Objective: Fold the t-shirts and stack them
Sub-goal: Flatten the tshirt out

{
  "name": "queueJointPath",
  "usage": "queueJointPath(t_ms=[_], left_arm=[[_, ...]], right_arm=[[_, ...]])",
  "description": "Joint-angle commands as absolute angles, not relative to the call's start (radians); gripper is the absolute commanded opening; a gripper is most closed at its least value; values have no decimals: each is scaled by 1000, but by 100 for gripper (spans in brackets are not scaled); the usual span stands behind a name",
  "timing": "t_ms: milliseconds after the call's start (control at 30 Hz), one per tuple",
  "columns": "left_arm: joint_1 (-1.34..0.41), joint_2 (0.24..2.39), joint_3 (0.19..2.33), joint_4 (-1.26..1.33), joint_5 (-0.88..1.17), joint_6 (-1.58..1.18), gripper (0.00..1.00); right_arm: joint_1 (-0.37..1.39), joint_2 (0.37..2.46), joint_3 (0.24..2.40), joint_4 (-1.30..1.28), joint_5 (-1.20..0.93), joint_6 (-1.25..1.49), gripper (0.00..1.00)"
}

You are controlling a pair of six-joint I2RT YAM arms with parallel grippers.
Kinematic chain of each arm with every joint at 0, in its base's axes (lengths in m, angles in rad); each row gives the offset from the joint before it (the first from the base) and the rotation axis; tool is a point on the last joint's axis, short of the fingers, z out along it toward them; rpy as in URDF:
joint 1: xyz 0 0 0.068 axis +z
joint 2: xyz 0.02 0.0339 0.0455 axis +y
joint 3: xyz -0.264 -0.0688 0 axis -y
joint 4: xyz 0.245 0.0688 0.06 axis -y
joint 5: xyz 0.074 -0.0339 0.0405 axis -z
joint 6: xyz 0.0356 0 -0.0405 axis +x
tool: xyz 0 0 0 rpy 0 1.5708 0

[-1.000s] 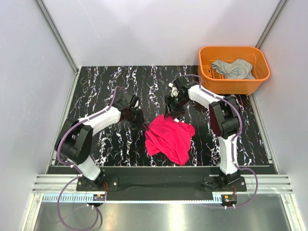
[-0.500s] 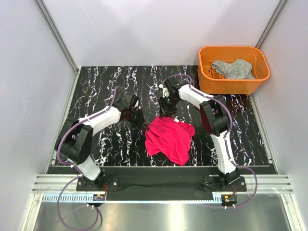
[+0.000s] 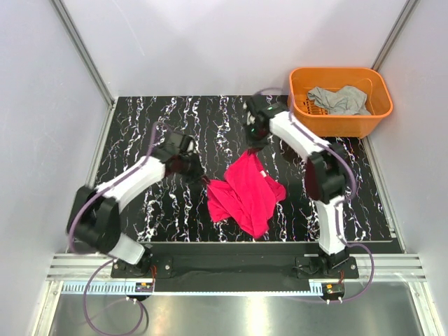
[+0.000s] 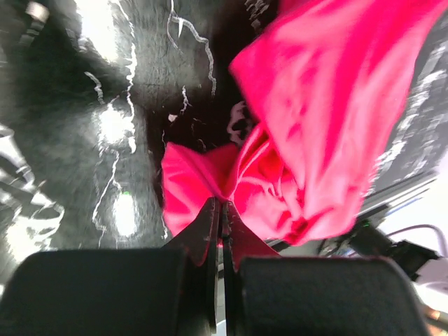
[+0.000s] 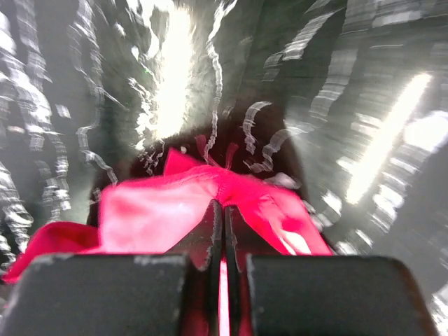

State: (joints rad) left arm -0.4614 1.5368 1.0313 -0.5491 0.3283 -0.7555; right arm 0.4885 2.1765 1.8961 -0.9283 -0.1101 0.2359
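A crumpled pink t-shirt [image 3: 245, 192] lies on the black marbled table [image 3: 140, 126], its far corner drawn up toward the back. My right gripper [image 3: 255, 145] is shut on that far corner; in the right wrist view the pink cloth [image 5: 175, 206] bunches at the gripper [image 5: 222, 205]. My left gripper [image 3: 201, 178] is shut on the shirt's left edge, and in the left wrist view the pink t-shirt [image 4: 315, 119] spreads out from the gripper [image 4: 222, 203]. A grey t-shirt [image 3: 341, 99] lies in the orange basket [image 3: 329, 126].
The orange basket stands at the table's back right corner, close behind the right arm. Grey walls and metal rails [image 3: 84, 56] close in the table on three sides. Both arm bases [image 3: 231, 264] sit along the near edge.
The right gripper has closed on the pink shirt's far corner and pulled it toward the back right, stretching the cloth. The left arm has shifted slightly left, still holding its edge.
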Motion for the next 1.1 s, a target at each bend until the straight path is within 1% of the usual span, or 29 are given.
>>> queueJointPath(t_ms=[0,33,100,267,367,400,433,467,500,567,600,667,700,733,800,867,1067], left_arm=[[-402,1361,1042,-603,224,-775,0],[-370,1327,1048,-615,210,-776,0],[-338,1229,1060,-659,166,-781,0],[-232,1011,1178,-774,54,-758,0],[-210,912,1293,-868,-73,-738,0],[-207,888,1320,-909,-143,-735,0],[-207,864,1357,-926,-178,-732,0],[-207,814,1365,-940,-208,-736,0],[-209,787,1368,-974,-274,-745,0],[-207,715,1327,-1003,-316,-767,0],[-207,692,1303,-1014,-342,-779,0],[-207,655,1208,-1038,-357,-823,0],[-207,649,1180,-1067,-363,-834,0],[-206,646,1130,-1080,-362,-847,0],[-206,661,1108,-1130,-385,-873,0],[-206,690,1130,-1147,-402,-862,0],[-204,764,1356,-1195,-488,-787,0]], right_arm=[[425,1932,1976,-1003,54,294,0],[413,1864,1970,-1009,63,304,0],[375,1797,1941,-1018,61,322,0],[341,1568,1891,-1046,74,322,0],[333,1424,1844,-1045,78,316,0],[333,1389,1812,-1042,81,313,0],[334,1315,1787,-1039,90,308,0],[334,1278,1760,-1037,91,308,0],[333,1243,1688,-1034,92,314,0],[333,1139,1596,-1032,81,346,0],[334,1106,1486,-1032,74,363,0],[334,1020,1366,-1023,13,420,0],[333,996,1259,-1023,-6,440,0],[334,958,1211,-1025,-74,458,0],[334,921,1119,-1026,-109,489,0],[333,882,1115,-1038,-78,483,0],[333,858,1380,-1129,37,414,0]])
